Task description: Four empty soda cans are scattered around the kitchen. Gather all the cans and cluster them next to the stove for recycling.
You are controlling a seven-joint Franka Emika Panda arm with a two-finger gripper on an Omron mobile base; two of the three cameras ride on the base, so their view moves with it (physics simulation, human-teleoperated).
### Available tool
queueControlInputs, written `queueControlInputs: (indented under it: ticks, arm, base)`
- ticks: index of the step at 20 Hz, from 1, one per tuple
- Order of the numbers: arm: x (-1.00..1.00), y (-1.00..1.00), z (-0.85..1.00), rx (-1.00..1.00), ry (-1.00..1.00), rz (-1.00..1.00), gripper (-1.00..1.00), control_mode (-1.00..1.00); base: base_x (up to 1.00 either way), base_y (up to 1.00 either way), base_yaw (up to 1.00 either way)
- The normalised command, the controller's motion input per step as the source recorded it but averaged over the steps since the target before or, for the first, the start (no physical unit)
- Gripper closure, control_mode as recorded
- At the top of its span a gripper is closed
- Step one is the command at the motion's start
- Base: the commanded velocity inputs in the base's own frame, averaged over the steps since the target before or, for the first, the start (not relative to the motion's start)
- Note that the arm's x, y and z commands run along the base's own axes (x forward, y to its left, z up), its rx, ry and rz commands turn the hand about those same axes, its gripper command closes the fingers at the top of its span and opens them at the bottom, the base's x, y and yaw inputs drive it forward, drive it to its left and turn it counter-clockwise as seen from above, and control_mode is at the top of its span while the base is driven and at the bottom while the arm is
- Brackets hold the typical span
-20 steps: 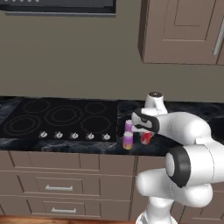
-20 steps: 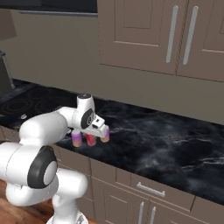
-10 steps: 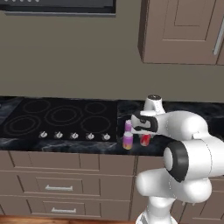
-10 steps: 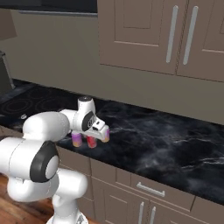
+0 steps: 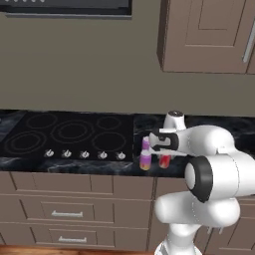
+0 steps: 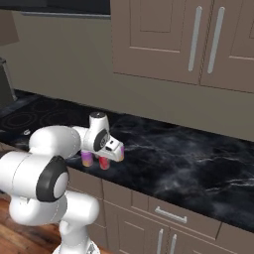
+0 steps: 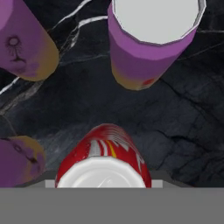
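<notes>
My gripper (image 5: 164, 152) is shut on the red soda can (image 5: 164, 161), which is upright at the counter just right of the stove (image 5: 69, 134). A purple-to-orange soda can (image 5: 145, 158) stands right beside it, toward the stove. From the right base view the red can (image 6: 103, 163) and a purple can (image 6: 87, 158) sit under my hand (image 6: 110, 150). Looking down the hand, the red can (image 7: 105, 151) is closest. Three purple cans surround it: one ahead (image 7: 151, 48), one at upper left (image 7: 24, 41), one at lower left (image 7: 17, 159).
The black marble counter (image 6: 188, 163) stretches away on the side far from the stove. Wall cabinets (image 6: 198, 39) hang above it and drawers (image 5: 64, 214) sit below the stove. The cans stand near the counter's front edge.
My hand has sunk slightly with the red can toward the counter. The purple cans have not moved.
</notes>
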Motion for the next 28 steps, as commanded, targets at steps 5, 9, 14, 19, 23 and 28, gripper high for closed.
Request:
queueControlInputs:
  ticks: [5, 9, 14, 19, 23, 28]
  arm:
    - [0.04, 0.0, -0.11, 0.02, 0.0, -0.01, 1.0, -1.0]
    - [0.04, 0.0, -0.09, 0.0, 0.0, -0.01, 1.0, -1.0]
    - [0.03, 0.0, -0.06, 0.0, 0.0, -0.01, 1.0, -1.0]
    - [0.0, 0.0, 0.0, 0.0, 0.0, 0.0, 1.0, -1.0]
    - [0.01, 0.0, 0.0, 0.0, 0.0, 0.0, -1.0, -1.0]
    - [0.0, 0.0, 0.0, 0.0, 0.0, 0.0, -1.0, -1.0]
  base:
    - [0.0, 0.0, 0.0]
    - [0.0, 0.0, 0.0]
    - [0.0, 0.0, 0.0]
    - [0.0, 0.0, 0.0]
    - [0.0, 0.0, 0.0]
    - [0.0, 0.0, 0.0]
